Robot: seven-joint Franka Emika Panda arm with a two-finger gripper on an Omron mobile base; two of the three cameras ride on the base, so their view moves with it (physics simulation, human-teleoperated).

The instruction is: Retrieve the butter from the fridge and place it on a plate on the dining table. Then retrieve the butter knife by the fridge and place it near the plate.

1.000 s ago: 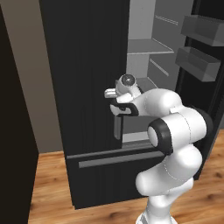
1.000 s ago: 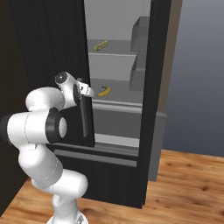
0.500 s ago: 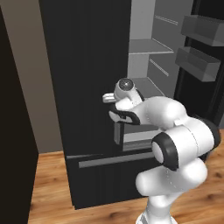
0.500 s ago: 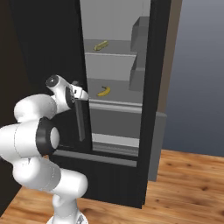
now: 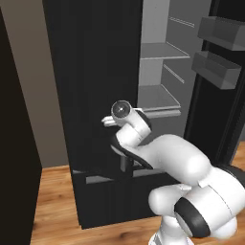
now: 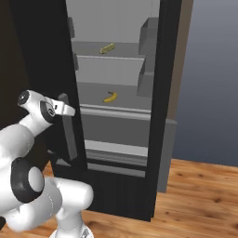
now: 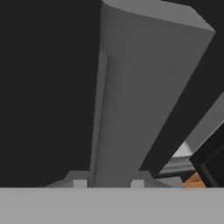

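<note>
The black fridge (image 5: 91,72) stands with its left door swung partly out. Its grey bar handle (image 7: 131,109) runs up between my two fingertips, and my gripper (image 7: 108,183) is shut on it. From the right base camera, the gripper (image 6: 65,110) sits at the top of the handle (image 6: 70,139). The butter (image 6: 108,48), a small straight yellow stick, lies on an upper light grey shelf inside. The plate, dining table and butter knife are out of view.
A curved yellow banana (image 6: 110,97) lies on the shelf below the butter. Grey door bins (image 5: 217,67) hang on the open right door. A closed drawer front (image 6: 118,132) sits under the shelves. Wooden floor (image 6: 195,195) lies to the right.
My arm has swung to the left with the handle in its grip, and the fridge's left door has come further open, showing more of the shelves.
</note>
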